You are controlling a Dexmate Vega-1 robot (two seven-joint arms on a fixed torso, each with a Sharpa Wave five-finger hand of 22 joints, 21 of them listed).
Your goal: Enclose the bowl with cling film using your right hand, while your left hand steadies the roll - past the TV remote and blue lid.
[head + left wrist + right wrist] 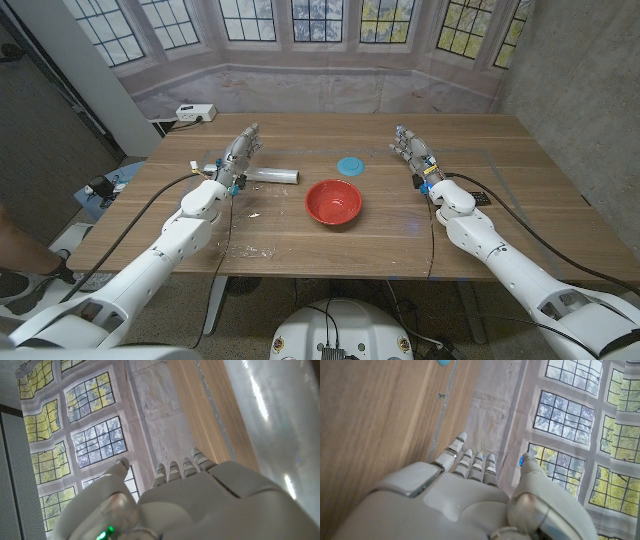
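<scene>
A: Nearest us, just below the frame's centre, we have 1 red bowl (333, 202), upright and bare. It looks rigid and light, so we judge it may skate on the wooden table (520, 160) if the film tugs at it.

B: And the roll (272, 175)? We count 1, left of centre, just beside the left hand (238, 156).

A: Yes, a stiff tube, but the film on it is thin and clingy, probably easy to tear. We'd take the loose edge, not the core.

B: Hands?

A: The left hand's fingers are extended and hold nothing. The right hand (412, 152), right of centre, is likewise spread and empty.

B: Farther back, 1 blue lid (349, 165). Just beside the right wrist, 1 dark object (481, 198), perhaps the remote.
</scene>
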